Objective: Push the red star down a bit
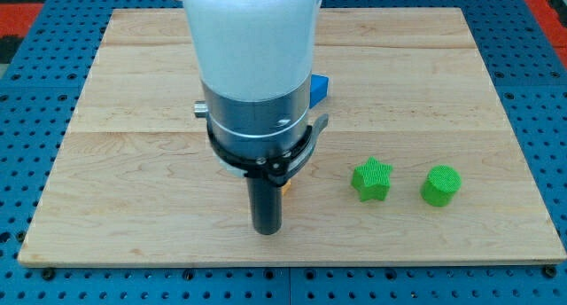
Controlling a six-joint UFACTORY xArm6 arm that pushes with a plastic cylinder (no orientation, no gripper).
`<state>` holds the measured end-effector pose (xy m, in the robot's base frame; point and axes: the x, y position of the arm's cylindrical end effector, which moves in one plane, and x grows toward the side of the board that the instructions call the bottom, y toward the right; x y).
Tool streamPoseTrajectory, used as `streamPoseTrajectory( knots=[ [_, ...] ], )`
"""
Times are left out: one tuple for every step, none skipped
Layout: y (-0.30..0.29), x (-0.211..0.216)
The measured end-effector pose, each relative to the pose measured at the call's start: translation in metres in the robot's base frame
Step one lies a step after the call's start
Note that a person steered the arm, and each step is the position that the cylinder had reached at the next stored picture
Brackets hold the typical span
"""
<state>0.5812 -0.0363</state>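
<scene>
The red star does not show anywhere in the camera view; the arm's wide body may hide it. My tip (267, 230) rests on the wooden board (133, 163) near the view's bottom, left of centre. A green star (371, 179) lies to the right of my tip. A green round block (440, 185) lies further right. A blue block (320, 88) peeks out from behind the arm's right side, above my tip. A small orange sliver (287, 186) shows right beside the rod; its shape is hidden.
The white and grey arm body (252, 66) covers the board's upper middle. The board lies on a blue pegboard (35, 119). The board's bottom edge (266, 262) is close below my tip.
</scene>
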Motion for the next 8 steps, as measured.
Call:
streamPoseTrajectory(
  knots=[
    [-0.12, -0.036],
    [-0.153, -0.098],
    [-0.103, -0.128],
    [-0.093, -0.157],
    [-0.05, -0.171],
    [-0.017, -0.177],
    [-0.017, -0.202],
    [0.012, -0.201]
  ],
)
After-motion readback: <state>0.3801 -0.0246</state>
